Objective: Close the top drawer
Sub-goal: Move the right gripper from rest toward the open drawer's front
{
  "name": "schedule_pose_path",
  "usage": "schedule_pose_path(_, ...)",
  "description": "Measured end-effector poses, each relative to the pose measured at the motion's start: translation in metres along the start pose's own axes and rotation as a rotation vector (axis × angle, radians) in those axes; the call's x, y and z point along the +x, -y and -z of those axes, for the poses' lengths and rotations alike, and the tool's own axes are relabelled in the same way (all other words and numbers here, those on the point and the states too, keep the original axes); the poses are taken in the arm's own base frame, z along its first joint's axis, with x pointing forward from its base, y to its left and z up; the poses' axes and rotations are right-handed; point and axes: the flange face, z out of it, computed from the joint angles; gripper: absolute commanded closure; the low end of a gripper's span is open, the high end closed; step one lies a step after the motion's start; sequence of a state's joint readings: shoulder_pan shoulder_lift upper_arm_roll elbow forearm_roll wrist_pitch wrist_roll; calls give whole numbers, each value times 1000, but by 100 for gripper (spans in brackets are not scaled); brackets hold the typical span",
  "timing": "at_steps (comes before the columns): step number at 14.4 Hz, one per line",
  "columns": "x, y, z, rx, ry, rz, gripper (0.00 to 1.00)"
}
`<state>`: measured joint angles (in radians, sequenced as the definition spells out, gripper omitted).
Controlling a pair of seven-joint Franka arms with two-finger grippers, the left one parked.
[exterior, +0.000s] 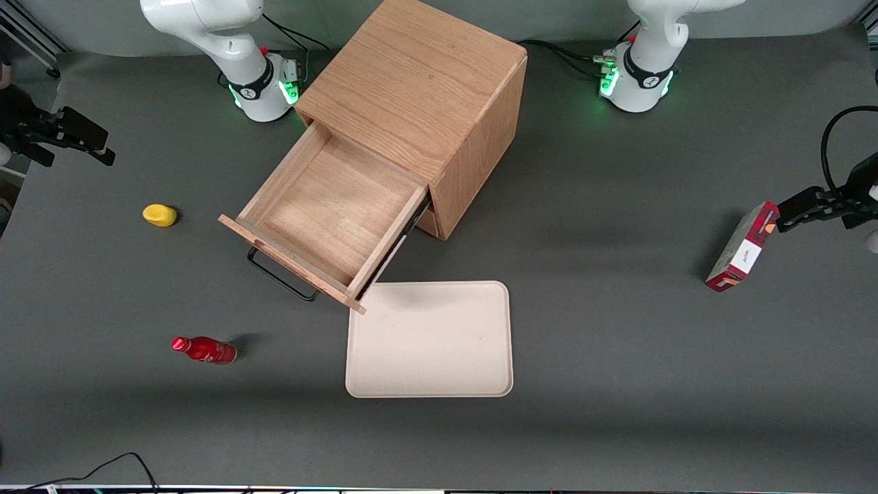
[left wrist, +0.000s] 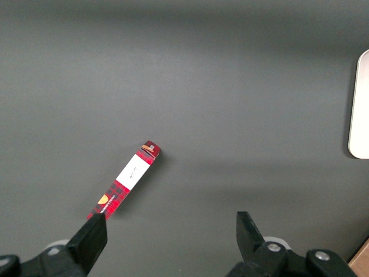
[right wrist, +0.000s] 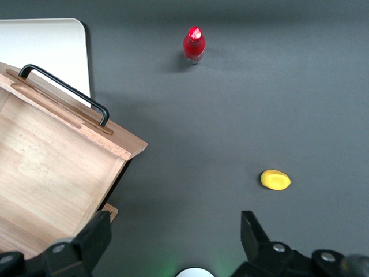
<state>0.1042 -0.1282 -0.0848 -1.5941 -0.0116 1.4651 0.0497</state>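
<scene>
— Grey matting covers the whole table (exterior: 617,343), and the wooden cabinet (exterior: 418,89) stands on it with its top drawer (exterior: 329,206) pulled far out and nothing in it. Where's the trouble likely to come from?

— From the angle, I'd judge. That cabinet sits skewed on the table, so the drawer runs diagonally. A push that isn't along the slide could jam the drawer or shove the whole cabinet instead of closing it.

— Anything near the cabinet that might get caught?

— A cream tray (exterior: 430,339) lies just in front of the cabinet, nearer the front camera, with the drawer front's corner over its edge. A low sweep toward the black handle (exterior: 278,274) could clip it. The red bottle (exterior: 204,350) and the yellow object (exterior: 159,215) sit clear of the cabinet toward the working arm's end. A red box (exterior: 743,247) lies well away at the parked arm's end.

— And the gripper?

— The gripper (right wrist: 176,234) hangs high over the table beside the cabinet, at the working arm's end, fingers spread wide and holding nothing.

— So how does the drawer sit relative to it?

— Below it and off to the side, apart, with the handle farther from the gripper than the drawer's near side wall. It must still travel round to the drawer front.
</scene>
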Motion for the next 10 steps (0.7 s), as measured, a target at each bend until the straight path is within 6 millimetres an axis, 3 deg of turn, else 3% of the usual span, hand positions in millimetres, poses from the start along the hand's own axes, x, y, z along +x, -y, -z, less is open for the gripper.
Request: schedule_pose_path(10, 4, 2, 1, -1, -2, 2, 0)
